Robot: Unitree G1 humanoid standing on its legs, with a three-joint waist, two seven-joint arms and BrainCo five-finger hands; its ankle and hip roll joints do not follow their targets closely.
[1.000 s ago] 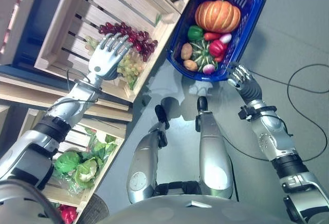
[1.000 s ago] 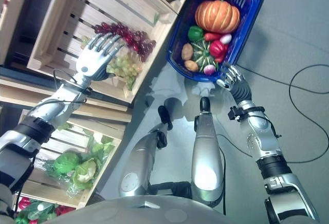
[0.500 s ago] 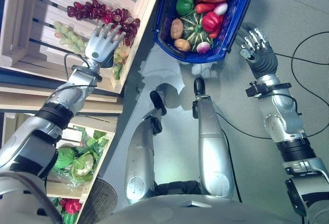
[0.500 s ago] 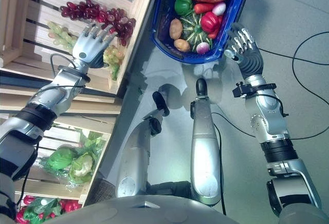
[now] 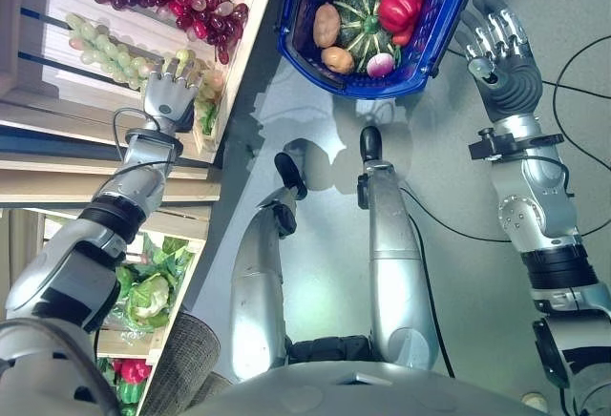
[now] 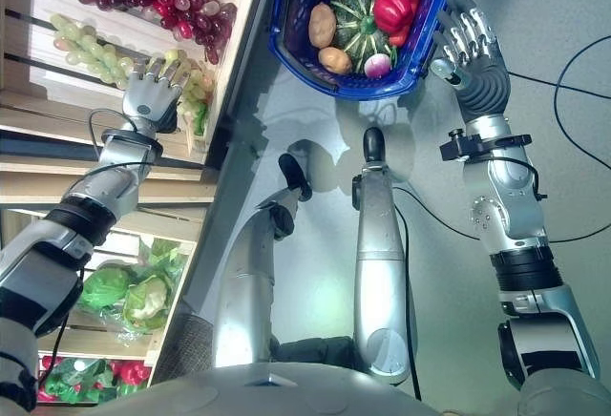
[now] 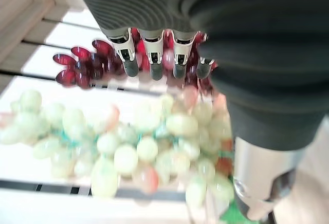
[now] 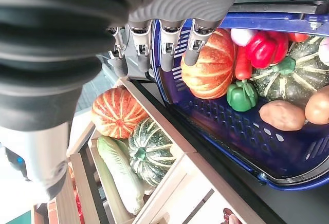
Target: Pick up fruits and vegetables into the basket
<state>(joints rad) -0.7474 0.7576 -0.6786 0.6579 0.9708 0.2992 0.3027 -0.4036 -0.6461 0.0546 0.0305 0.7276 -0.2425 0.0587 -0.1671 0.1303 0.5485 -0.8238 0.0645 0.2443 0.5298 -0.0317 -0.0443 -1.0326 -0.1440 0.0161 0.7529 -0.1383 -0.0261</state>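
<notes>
While my left hand (image 5: 168, 97) hovers open just over the green grapes (image 7: 128, 147), my right hand (image 5: 498, 49) hangs open beside the basket (image 5: 434, 39).

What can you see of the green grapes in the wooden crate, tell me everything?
The green grapes are a loose bunch of pale, glossy, translucent-looking berries, a few blushed pink. They lie in a line across the slatted floor of the wooden crate, near its front corner, just beside the red grapes. The left hand, fingers extended, is directly over the end of the bunch; whether it touches them I cannot tell.
</notes>
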